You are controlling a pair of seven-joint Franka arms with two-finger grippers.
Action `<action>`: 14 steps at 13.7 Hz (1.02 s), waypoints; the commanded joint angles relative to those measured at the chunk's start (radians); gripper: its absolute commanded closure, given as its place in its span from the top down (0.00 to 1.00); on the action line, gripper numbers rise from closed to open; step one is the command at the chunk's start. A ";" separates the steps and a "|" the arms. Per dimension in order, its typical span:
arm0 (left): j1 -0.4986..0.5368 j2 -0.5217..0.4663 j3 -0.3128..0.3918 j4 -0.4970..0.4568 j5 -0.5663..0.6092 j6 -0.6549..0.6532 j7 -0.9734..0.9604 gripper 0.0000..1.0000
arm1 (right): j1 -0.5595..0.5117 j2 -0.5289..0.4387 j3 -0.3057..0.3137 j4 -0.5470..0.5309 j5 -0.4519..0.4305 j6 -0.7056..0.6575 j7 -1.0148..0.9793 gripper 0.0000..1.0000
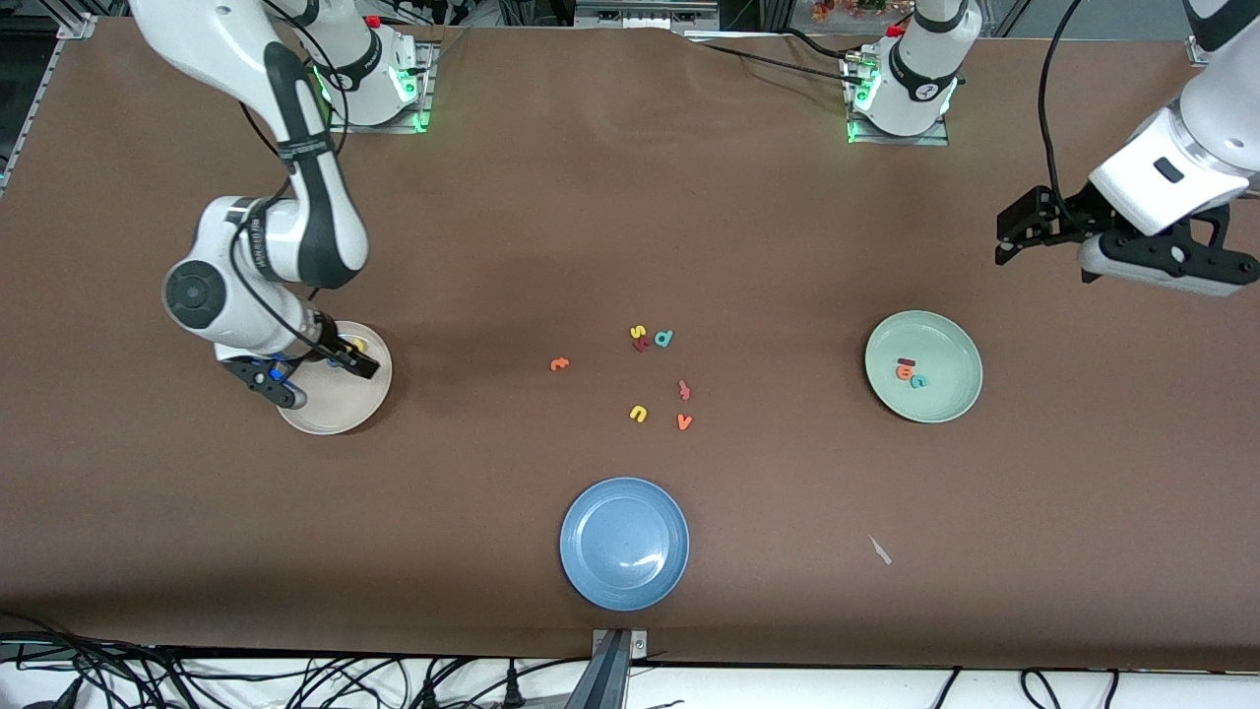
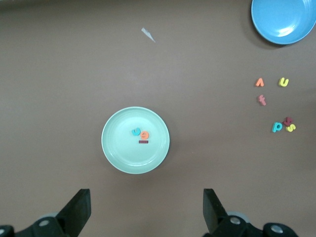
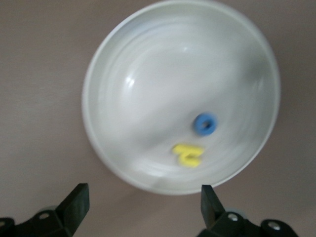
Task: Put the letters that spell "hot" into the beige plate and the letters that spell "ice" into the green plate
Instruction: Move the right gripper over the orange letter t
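The beige plate sits at the right arm's end of the table and holds the blue "o" and the yellow "h". My right gripper hangs low over this plate, open and empty. On the bare table near the middle lies the reddish "t". The green plate holds the dark red "i", the orange "e" and the teal "c". High over bare table beside that plate, my left gripper waits open.
Loose letters lie mid-table: a yellow "s", a teal "d", a dark red one, an orange one, a yellow "u", an orange "v". A blue plate sits nearest the front camera. A pale scrap lies beside it.
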 commanded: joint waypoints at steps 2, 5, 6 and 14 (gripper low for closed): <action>-0.007 -0.046 0.016 -0.078 0.024 0.042 0.002 1.00 | 0.060 0.101 0.071 0.132 0.020 -0.018 0.355 1.00; -0.001 -0.046 0.016 -0.075 0.023 0.024 0.001 1.00 | 0.108 0.159 0.090 0.197 0.020 -0.016 0.562 0.99; -0.001 -0.046 0.016 -0.073 0.023 0.019 0.001 1.00 | 0.128 0.169 0.091 0.197 0.025 -0.006 0.619 0.99; 0.055 -0.031 0.012 -0.035 0.041 -0.050 0.007 1.00 | 0.160 0.210 0.156 0.283 0.104 -0.004 0.807 0.99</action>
